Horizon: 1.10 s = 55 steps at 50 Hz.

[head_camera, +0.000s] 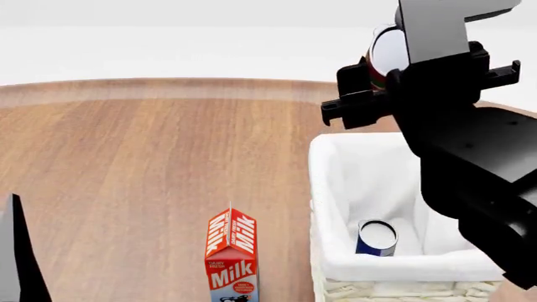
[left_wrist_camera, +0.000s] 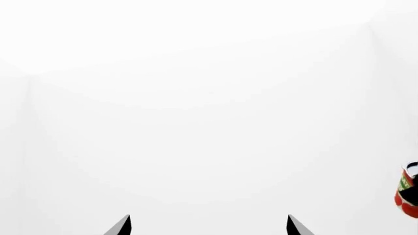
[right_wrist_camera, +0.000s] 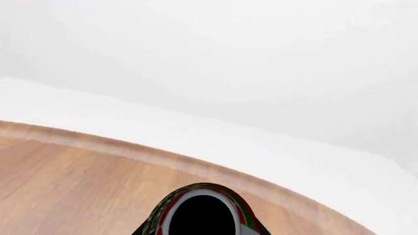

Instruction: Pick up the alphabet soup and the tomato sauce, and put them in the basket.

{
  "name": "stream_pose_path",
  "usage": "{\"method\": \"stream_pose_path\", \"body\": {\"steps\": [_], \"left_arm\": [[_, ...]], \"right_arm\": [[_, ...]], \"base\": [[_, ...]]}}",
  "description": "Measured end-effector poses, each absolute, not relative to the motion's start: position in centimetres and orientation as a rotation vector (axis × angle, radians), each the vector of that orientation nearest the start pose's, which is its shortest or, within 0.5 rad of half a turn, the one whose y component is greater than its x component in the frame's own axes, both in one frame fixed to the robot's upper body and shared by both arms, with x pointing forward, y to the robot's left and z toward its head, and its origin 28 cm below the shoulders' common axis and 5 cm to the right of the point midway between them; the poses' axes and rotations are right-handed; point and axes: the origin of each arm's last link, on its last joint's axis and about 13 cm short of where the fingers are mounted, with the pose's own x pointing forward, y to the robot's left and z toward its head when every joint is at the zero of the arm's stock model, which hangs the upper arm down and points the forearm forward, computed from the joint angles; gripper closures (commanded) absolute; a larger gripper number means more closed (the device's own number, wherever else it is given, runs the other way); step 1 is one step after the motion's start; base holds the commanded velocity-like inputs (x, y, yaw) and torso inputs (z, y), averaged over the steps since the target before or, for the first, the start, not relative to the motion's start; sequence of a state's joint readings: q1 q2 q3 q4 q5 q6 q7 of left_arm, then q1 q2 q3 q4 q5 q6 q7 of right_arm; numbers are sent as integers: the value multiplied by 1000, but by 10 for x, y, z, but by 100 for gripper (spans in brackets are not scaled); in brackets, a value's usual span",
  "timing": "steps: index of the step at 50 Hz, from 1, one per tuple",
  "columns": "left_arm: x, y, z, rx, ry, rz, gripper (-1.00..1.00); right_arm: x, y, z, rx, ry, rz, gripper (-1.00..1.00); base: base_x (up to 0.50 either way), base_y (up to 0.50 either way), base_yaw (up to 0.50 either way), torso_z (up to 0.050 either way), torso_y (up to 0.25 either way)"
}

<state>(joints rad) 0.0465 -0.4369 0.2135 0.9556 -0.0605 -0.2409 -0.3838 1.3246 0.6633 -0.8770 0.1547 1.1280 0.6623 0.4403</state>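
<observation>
The tomato sauce (head_camera: 388, 50), a red and green can with a pale top, hangs in the air beyond the far end of the basket (head_camera: 323, 189), with my right gripper (head_camera: 381, 75) shut on it. In the right wrist view the tomato sauce (right_wrist_camera: 202, 210) fills the space between the jaws. The alphabet soup (head_camera: 376, 238), a blue can, rests inside the white-lined basket near its front. My left gripper (left_wrist_camera: 209, 223) is open with nothing between its fingers and faces a blank white background. The tomato sauce (left_wrist_camera: 408, 188) shows at the edge of that view.
A red and white milk carton (head_camera: 232, 255) stands on the wooden table (head_camera: 151, 157), just left of the basket's front corner. A dark part of my left arm (head_camera: 17, 251) shows at the lower left of the head view.
</observation>
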Motion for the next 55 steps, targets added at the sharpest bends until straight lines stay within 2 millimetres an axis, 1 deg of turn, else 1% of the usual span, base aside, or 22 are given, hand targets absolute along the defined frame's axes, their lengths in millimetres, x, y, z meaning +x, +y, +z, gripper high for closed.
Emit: {"method": "stream_pose_path", "body": {"steps": [11,26,42,55], "left_arm": [[152,213,172,158,-631,-23,-100],[152,212,171,156,-628,-24,-100],[152,213,169,155,-623,-23,-100],[152,213,168,154,-622,-21,-100]], "right_arm": [[368,-147,241,-113,153,26,100],[383,-147,201,-21,231,-35,100],[388,-148,165,41,307,-73,100],[388,-152,144,60,350,-109,100]], "base": [[0,0,0,0,0],[0,0,0,0,0],[0,0,0,1,1],[0,0,0,0,0]]}}
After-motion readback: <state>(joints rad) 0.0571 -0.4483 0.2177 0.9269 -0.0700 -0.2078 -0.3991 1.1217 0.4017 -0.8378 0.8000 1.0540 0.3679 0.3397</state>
